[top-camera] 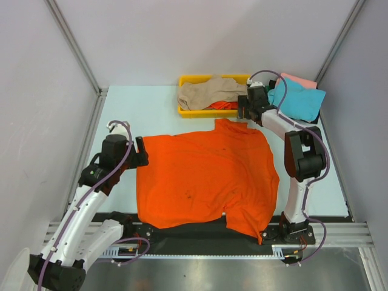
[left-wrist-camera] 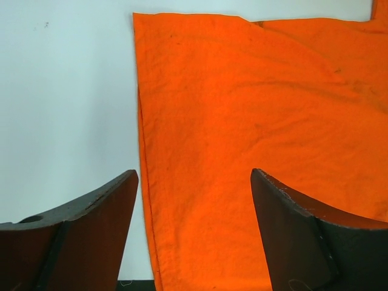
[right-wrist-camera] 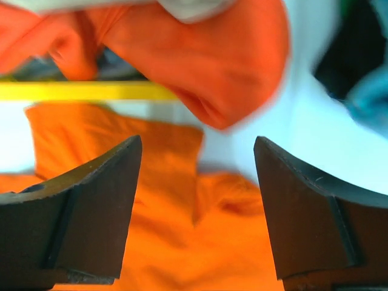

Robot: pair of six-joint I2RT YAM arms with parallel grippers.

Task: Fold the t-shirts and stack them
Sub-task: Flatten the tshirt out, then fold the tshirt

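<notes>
One orange t-shirt (top-camera: 206, 179) lies spread flat at centre of table (top-camera: 133, 109); no fold made yet. Beige shirt (top-camera: 209, 92) and more orange cloth (top-camera: 223, 105) heaped in yellow tray (top-camera: 185, 112) at back. Teal shirt (top-camera: 297, 102) folded on top of pink shirt (top-camera: 301, 80) at back right. Stack started. Left gripper (left-wrist-camera: 194, 182) hovers over spread shirt's left edge, jaws apart, empty. Right gripper (right-wrist-camera: 197, 151) near far sleeve beside tray, jaws apart, empty. Spread shirt and those in tray left.
</notes>
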